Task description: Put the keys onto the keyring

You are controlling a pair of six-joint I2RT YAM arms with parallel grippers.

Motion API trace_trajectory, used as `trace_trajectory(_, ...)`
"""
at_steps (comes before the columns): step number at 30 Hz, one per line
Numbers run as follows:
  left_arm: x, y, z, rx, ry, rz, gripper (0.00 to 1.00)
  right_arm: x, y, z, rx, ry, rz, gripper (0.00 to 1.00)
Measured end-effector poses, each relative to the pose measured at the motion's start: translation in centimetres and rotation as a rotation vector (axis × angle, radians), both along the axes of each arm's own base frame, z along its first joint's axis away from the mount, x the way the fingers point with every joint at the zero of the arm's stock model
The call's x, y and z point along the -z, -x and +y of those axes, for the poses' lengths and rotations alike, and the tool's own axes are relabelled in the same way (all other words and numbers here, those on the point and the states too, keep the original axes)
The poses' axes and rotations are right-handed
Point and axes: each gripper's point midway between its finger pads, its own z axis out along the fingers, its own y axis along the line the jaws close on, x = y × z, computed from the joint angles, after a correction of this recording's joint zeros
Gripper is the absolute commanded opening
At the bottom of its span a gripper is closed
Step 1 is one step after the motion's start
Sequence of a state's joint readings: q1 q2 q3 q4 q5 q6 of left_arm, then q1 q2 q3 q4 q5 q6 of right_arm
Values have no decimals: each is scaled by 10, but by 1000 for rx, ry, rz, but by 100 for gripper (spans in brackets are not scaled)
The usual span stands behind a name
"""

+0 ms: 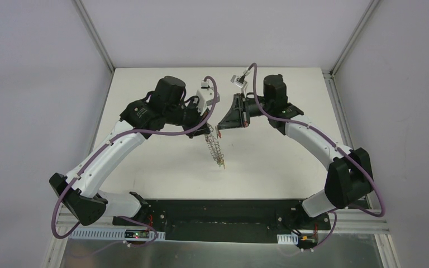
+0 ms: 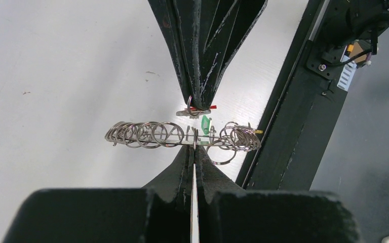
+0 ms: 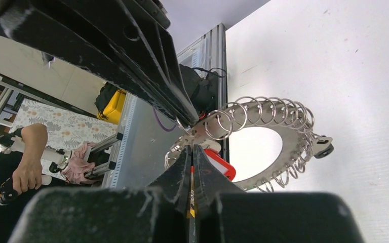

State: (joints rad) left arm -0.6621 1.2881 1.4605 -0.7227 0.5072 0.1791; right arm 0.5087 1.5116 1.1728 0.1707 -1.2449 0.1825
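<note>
Nearest, at six o'clock in the overhead view, a flat black metal base plate (image 1: 223, 215) carries both arms. Their smooth white links curve up and inward over the matt white table (image 1: 145, 167).

Just past the table's middle, the two black wedge-shaped grippers meet almost tip to tip. The left gripper (image 2: 193, 152) reaches in from nine o'clock, its jaws pressed together on the large flat grey metal keyring (image 3: 289, 147). The ring hangs from that pinch and trails toward six o'clock. From the left wrist it shows edge-on as a thin plate fringed with shiny coiled wire loops. From the right wrist its wide round hole and scalloped rim are plain.

The right gripper (image 3: 191, 151) comes in from three o'clock, also clamped tight. It nips the small wire loop of a tiny red-headed key (image 2: 210, 107), just beside the rim where the left gripper holds. Whether that loop is threaded onto the ring cannot be told.

A green plastic-headed key (image 2: 205, 121) dangles close by. A yellow-headed key (image 2: 258, 131) sits at the ring's lower end, and a black-headed key (image 3: 325, 148) on its outer rim.

Farthest, at twelve o'clock, brushed aluminium frame posts (image 1: 98, 39) edge plain grey walls.
</note>
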Motion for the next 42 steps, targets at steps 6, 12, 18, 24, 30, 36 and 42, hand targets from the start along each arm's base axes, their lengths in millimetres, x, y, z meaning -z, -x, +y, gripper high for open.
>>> trace_trajectory(6, 1, 0, -1, 3, 0, 5, 0, -15, 0, 2, -11, -48, 2, 0)
trace_trajectory(12, 5, -2, -2, 1, -8, 17, 0, -20, 3, 3, -11, -76, 44, 0)
trace_trajectory(18, 6, -3, -2, -4, -11, 17, 0, -22, 7, 5, -21, -85, 59, 0)
trace_trajectory(24, 6, -4, -1, -13, -16, 13, 0, -13, 11, 9, -30, -62, 79, 0)
trace_trajectory(30, 7, -5, -1, -17, -19, 11, 0, -2, 11, 10, -31, -33, 103, 0)
trace_trajectory(36, 7, -5, 0, -16, -20, 9, 0, 5, 9, 12, -16, -13, 118, 0)
trace_trajectory(42, 7, -6, 0, -6, -25, -5, 0, 4, 7, 13, -15, -9, 123, 0)
